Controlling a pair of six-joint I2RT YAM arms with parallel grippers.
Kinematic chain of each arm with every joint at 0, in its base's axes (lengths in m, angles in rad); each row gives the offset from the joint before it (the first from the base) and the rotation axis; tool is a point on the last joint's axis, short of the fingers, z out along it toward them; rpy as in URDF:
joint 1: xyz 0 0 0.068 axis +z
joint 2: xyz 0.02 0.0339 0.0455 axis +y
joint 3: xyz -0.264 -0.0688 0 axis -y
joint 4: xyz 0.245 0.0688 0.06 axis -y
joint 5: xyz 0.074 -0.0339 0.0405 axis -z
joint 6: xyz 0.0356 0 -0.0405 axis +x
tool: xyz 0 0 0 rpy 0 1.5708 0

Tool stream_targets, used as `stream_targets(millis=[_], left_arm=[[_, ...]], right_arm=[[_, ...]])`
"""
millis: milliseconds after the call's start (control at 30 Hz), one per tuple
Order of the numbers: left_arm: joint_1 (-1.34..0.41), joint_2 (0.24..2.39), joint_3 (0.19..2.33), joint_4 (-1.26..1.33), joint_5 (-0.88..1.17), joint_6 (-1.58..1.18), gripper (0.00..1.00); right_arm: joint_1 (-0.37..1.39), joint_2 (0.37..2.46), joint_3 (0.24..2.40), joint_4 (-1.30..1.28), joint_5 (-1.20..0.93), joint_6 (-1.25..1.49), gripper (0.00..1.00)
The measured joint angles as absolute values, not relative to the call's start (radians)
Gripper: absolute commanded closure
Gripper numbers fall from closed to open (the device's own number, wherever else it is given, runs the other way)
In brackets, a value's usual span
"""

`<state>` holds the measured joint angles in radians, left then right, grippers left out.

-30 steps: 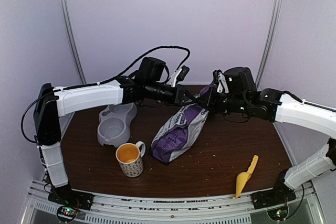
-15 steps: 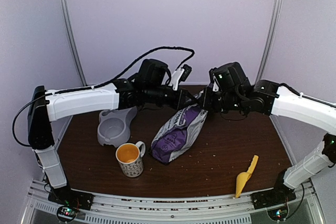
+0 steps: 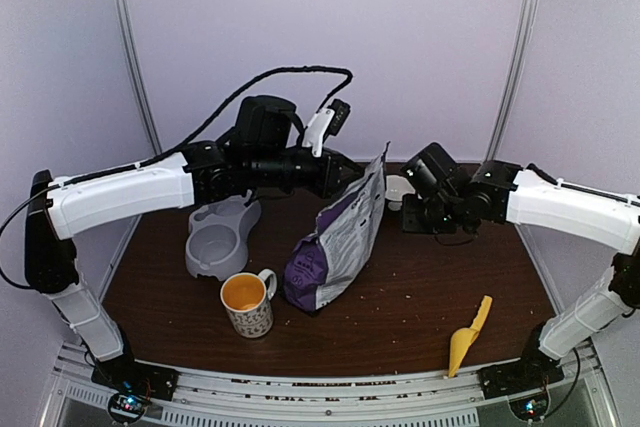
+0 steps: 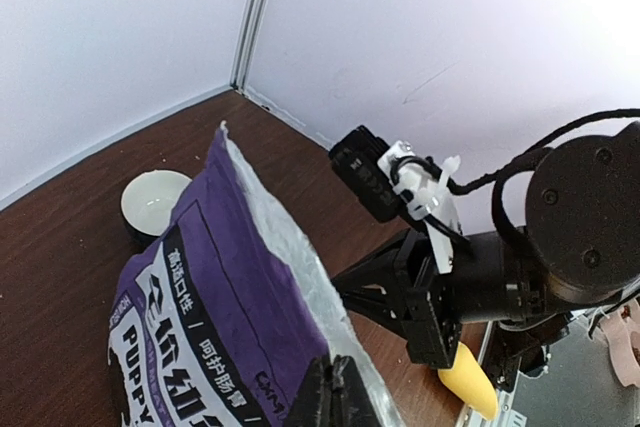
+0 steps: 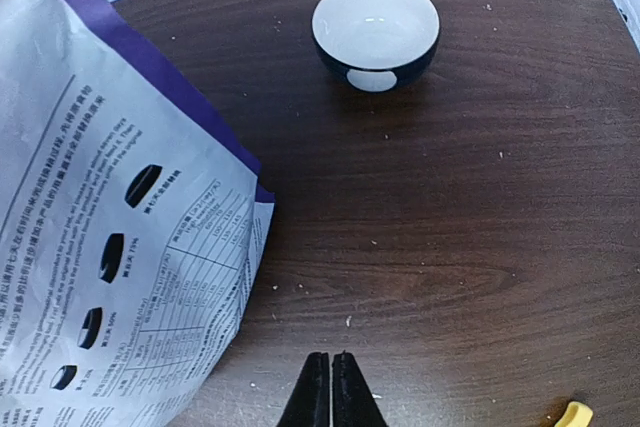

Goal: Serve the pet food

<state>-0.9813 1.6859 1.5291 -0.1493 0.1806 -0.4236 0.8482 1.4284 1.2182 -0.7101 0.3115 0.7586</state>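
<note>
The purple "PUPPY FOOD" bag [image 3: 340, 242] stands tilted on the brown table, its open top edge lifted. My left gripper [image 3: 362, 177] is shut on that silvery top edge, as the left wrist view shows [image 4: 335, 387] with the bag [image 4: 215, 297] hanging below it. The pet food itself is hidden inside the bag. My right gripper [image 3: 408, 213] is shut on nothing, well above the table to the right of the bag. In the right wrist view its fingers [image 5: 331, 372] point at bare wood, with the bag's white back panel [image 5: 110, 237] to the left.
A small blue-and-white bowl [image 3: 398, 187] [image 5: 375, 32] sits behind the bag. A grey double pet dish [image 3: 215, 242] lies at the left, an orange-lined mug [image 3: 247, 304] in front of it. A yellow scoop [image 3: 468, 337] rests near the front right edge. Crumbs dot the table.
The left gripper has lifted the bag's top, so the bag now stands more upright. The right gripper has drawn away from the bag's top, down and to the right.
</note>
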Motion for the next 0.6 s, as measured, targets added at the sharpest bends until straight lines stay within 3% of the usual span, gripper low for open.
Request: stream_targets(millis=[133,200,333,400,467,533,600], left_arm=[[-0.983,1.678,1.523,-0.159,0.197,-0.424,1.0],[-0.984,1.678,1.524,-0.16,0.213,-0.426,1.0],[-0.984,1.678,1.524,-0.162,0.25,-0.44,1.0],[-0.984,1.678,1.524,-0.164,0.269,-0.447,1.0],[-0.984,1.678,1.524,-0.166,0.285,-0.455,1.0],[-0.984,1.678,1.523,-0.167,0.3,-0.462,1.0],[-0.985,1.678,1.52,-0.165,0.311,-0.467,1.0]], right_arm=[[0.846,1.398,1.193,-0.714,0.305,0.759,0.98],[0.841,1.332,1.15,-0.664,0.266,0.759,0.85],[0.812,1.151,1.04,-0.542,0.16,0.783,0.44],[0.801,1.063,0.987,-0.467,0.113,0.81,0.38],[0.797,1.007,0.949,-0.405,0.077,0.848,0.37],[0.796,0.972,0.921,-0.345,0.043,0.892,0.47],[0.796,0.964,0.91,-0.287,-0.002,0.937,0.51]])
